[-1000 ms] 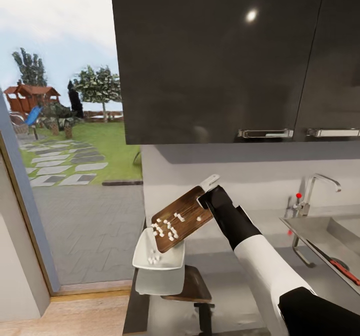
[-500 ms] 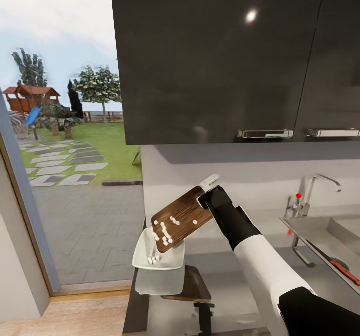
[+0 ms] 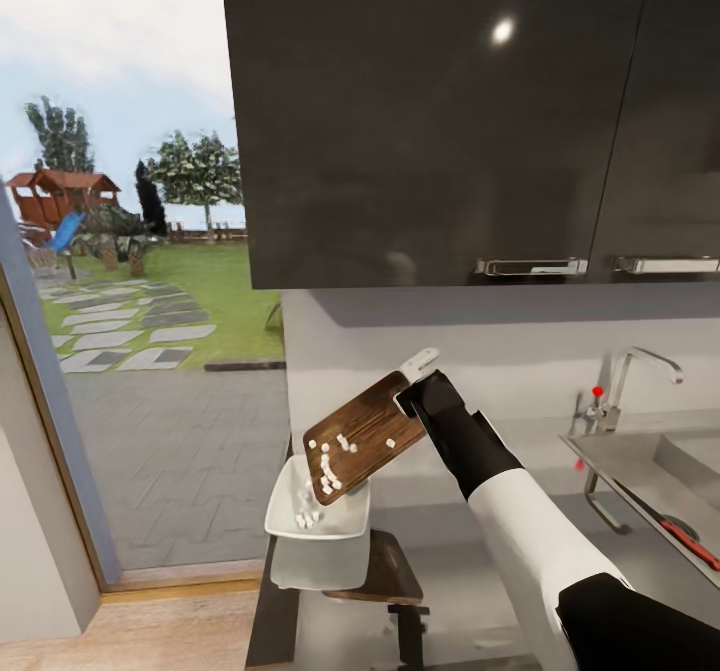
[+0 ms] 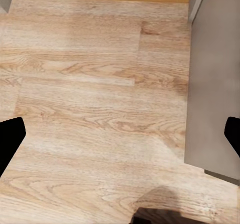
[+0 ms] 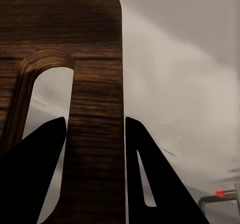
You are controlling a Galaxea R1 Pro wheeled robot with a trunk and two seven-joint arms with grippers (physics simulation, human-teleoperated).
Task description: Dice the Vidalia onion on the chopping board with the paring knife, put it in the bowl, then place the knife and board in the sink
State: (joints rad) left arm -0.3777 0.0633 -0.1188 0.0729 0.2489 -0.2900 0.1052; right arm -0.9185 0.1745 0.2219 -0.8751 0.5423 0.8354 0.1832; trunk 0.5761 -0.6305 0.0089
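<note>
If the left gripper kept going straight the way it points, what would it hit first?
Most likely the wooden floor, which lies straight ahead between the open left gripper's fingers; a grey cabinet panel stands off to the side. Depth is unclear.

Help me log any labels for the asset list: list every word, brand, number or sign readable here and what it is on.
None: no readable text on the chopping board, the bowl, the upper cabinets or the sink.
The red spot on the tap lever is only a colour mark.
</note>
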